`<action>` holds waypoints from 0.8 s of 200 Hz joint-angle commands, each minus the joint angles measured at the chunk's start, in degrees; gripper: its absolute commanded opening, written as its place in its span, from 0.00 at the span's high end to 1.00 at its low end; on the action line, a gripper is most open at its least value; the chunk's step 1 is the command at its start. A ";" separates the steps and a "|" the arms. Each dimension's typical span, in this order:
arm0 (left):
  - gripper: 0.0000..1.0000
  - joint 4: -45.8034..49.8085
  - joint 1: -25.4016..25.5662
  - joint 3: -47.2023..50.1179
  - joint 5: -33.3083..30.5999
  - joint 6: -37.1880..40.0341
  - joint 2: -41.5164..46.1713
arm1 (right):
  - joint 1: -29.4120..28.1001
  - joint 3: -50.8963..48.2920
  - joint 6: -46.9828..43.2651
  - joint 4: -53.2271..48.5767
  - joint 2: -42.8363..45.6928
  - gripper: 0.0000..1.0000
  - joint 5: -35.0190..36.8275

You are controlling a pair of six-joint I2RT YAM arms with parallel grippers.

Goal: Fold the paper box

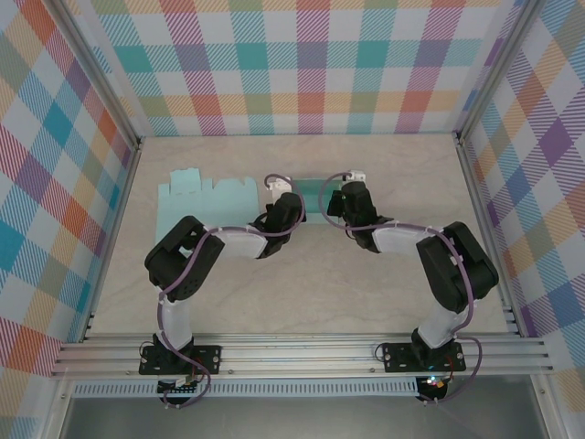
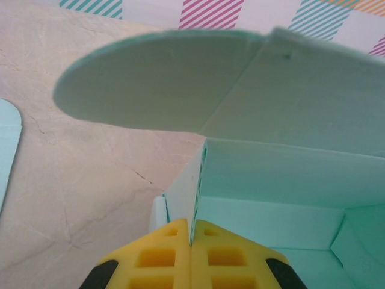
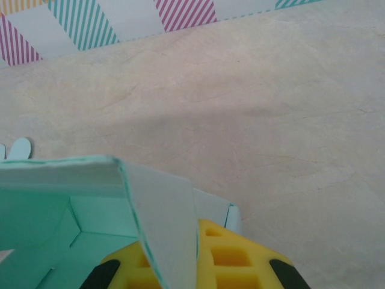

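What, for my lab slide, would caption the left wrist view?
Left gripper pinches a side wall of the mint paper box, its rounded flap jutting out over the beige table.

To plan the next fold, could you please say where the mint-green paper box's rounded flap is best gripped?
Probably pinch the mint-green rounded paper flap at its free curved edge, coming from the beige table side: it juts out, hinged to the paper box along one crease.

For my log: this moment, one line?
box: partly formed | left claw: shut on its wall | right claw: shut on its flap
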State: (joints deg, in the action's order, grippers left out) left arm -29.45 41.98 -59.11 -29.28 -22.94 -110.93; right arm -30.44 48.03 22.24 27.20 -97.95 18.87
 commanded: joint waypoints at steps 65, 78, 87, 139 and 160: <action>0.78 -1.52 2.23 11.44 10.33 -1.94 4.36 | -3.40 -12.46 -3.62 7.91 0.70 1.00 -4.86; 0.70 -2.03 2.27 12.61 11.43 -2.89 5.54 | -3.49 -13.78 -3.50 8.48 0.33 1.00 -4.42; 0.61 -2.65 2.20 13.59 11.88 -3.48 6.71 | -3.49 -14.41 -3.43 10.54 0.18 1.00 -3.97; 0.16 0.47 2.51 19.77 12.75 -4.35 17.40 | -3.67 -14.96 -4.31 9.42 -0.13 1.00 -1.82; 0.13 5.16 3.45 22.07 11.47 -5.62 22.30 | -3.67 -14.97 -4.27 9.36 0.03 1.00 -1.32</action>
State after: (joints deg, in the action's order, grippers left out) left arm -29.52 43.88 -39.46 -17.52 -26.70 -94.41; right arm -33.80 33.74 18.57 37.41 -96.97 17.12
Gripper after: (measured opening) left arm 0.859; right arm 0.066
